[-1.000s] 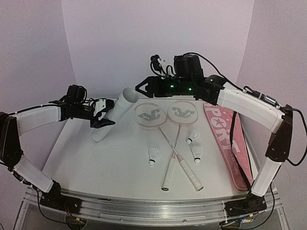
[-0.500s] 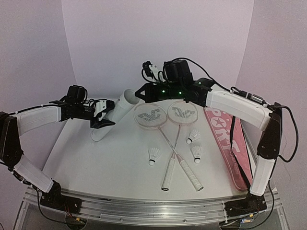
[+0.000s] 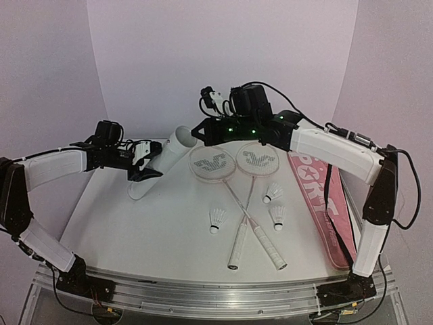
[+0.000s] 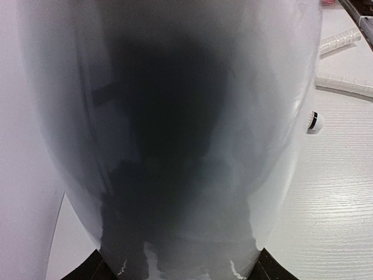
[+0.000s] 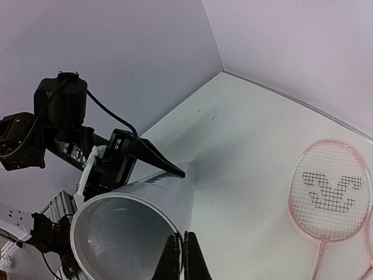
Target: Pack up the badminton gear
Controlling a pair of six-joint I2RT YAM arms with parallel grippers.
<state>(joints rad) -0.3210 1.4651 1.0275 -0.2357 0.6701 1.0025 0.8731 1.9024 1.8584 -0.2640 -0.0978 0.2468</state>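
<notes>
A white tube (image 3: 164, 164) leans tilted off the table, its open mouth up and to the right. My left gripper (image 3: 145, 166) is shut on its middle, and the tube wall (image 4: 175, 116) fills the left wrist view. My right gripper (image 5: 182, 248) is shut on the tube's rim (image 5: 169, 219), one finger inside and one outside. Two pink-framed rackets (image 3: 210, 164) (image 3: 257, 158) lie crossed mid-table, handles toward me. Three shuttlecocks (image 3: 216, 220) (image 3: 273, 193) (image 3: 277, 215) lie around the shafts.
A long pink bag (image 3: 318, 196) with white lettering lies along the right side of the table. Racket handles (image 4: 344, 84) and a small white cork with a black band (image 4: 313, 121) show to the right of the tube. Walls close in behind.
My right arm shifted slightly at the tube's mouth and its jaws closed on the rim. The left arm and the tube have held still.
</notes>
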